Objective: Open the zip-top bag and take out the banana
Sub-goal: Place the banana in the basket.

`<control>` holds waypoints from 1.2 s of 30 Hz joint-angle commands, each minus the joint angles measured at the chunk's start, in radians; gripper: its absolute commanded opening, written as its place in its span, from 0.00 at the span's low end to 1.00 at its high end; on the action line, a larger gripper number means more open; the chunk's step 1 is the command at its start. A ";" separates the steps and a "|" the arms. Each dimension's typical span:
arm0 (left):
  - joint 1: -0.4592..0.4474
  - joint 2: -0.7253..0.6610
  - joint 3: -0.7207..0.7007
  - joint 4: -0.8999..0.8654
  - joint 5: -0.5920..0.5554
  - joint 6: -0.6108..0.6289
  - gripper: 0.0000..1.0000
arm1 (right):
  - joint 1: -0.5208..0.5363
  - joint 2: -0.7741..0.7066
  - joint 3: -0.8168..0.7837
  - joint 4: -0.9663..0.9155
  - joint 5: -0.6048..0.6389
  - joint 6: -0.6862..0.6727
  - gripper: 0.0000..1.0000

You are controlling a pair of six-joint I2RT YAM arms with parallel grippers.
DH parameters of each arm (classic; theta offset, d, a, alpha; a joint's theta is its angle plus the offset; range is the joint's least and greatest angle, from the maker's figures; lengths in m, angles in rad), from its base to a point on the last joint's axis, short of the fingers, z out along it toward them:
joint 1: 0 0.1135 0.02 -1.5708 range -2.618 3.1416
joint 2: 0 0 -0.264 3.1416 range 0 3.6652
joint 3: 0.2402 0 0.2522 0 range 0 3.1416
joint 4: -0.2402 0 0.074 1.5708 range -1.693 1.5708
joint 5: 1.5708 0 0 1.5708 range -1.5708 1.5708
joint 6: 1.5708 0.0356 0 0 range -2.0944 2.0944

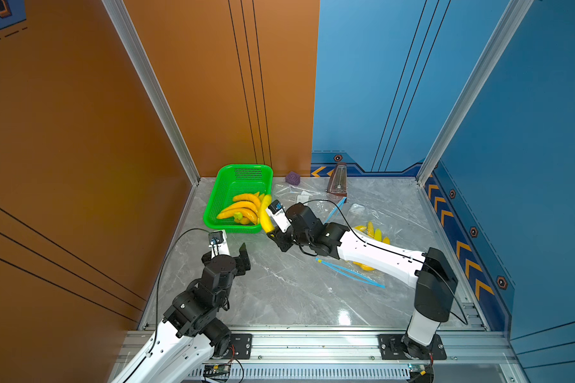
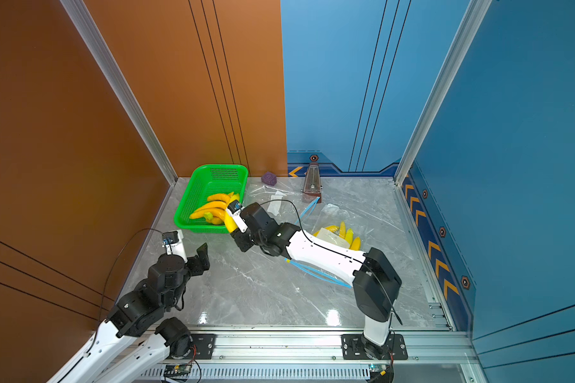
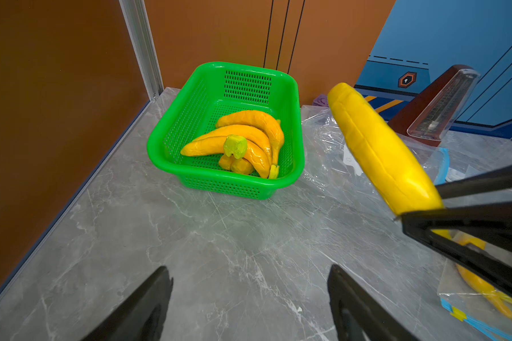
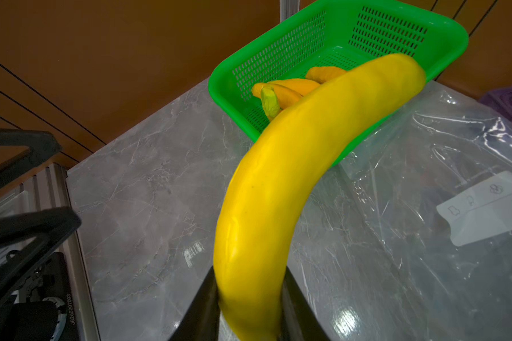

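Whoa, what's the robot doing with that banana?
The right tool is gripping one yellow banana, already out of its bag, and holds it up beside the green basket, where a banana bunch lies. The left tool is open and empty over the table. A zip-top bag by the right arm has more bananas inside.

Bright, even overhead light; shadows are soft. White glare patches sit on the marble surface (image 1: 345, 319) near the front rail, and the clear plastic bag (image 4: 444, 138) glints. Close to the wrist lenses, the left gripper's fingers (image 3: 144, 307) and the banana (image 4: 278, 192) look soft.
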 commanded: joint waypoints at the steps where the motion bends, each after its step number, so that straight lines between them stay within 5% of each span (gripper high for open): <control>1: 0.022 -0.027 -0.019 -0.034 -0.012 -0.024 0.85 | -0.033 0.139 0.178 -0.062 -0.115 -0.122 0.22; 11: 0.046 -0.059 -0.039 -0.034 -0.004 -0.033 0.85 | -0.086 0.608 0.785 -0.259 -0.154 -0.221 0.25; 18: 0.047 -0.059 -0.043 -0.033 -0.004 -0.033 0.85 | -0.100 0.817 1.040 -0.263 -0.153 -0.204 0.28; 23: 0.051 -0.064 -0.045 -0.034 -0.012 -0.034 0.85 | -0.104 0.902 1.117 -0.247 -0.132 -0.160 0.29; 27: 0.053 -0.068 -0.044 -0.033 -0.014 -0.034 0.85 | -0.104 0.913 1.117 -0.244 -0.079 -0.147 0.42; 36: 0.064 -0.056 -0.044 -0.033 -0.014 -0.035 0.85 | -0.102 0.760 1.030 -0.251 -0.043 -0.103 0.62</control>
